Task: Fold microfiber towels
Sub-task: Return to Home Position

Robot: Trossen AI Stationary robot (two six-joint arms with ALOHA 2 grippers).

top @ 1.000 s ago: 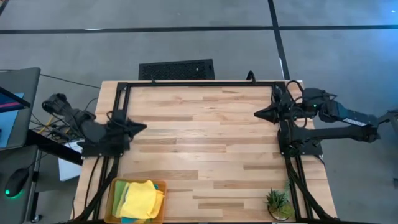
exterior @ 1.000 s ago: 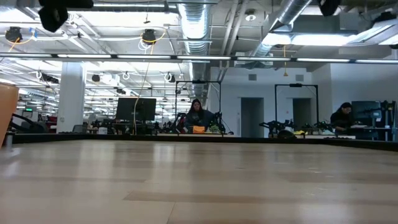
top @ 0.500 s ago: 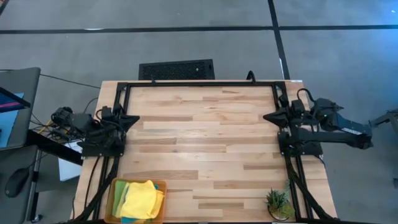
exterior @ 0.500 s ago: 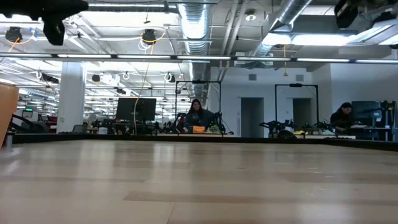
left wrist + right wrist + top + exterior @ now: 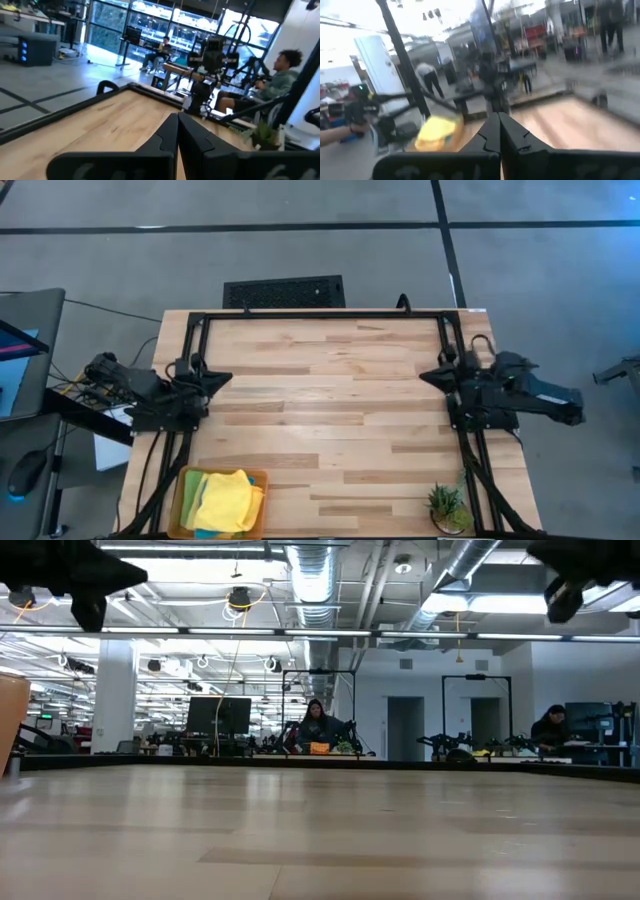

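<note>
From above, both arms have drawn back since a second ago. The left gripper (image 5: 222, 378) sits at the left edge of the table (image 5: 330, 410) and the right gripper (image 5: 428, 375) at its right edge, the right arm's elbow now tucked in, so the folding looks finished. The microfiber towels lie in the orange tray (image 5: 263, 477) at the corner on the left arm's side: a yellow towel (image 5: 230, 498) on top, a lime green towel (image 5: 193, 483) beside it, a teal sliver beneath. The low view catches only the tray's wall (image 5: 9, 725) at the tabletop's edge. The left wrist view shows its fingers (image 5: 165, 137) pressed together, empty. The right wrist view shows the same, fingers (image 5: 489, 134) closed on nothing, with the yellow towel (image 5: 437, 132) beyond.
</note>
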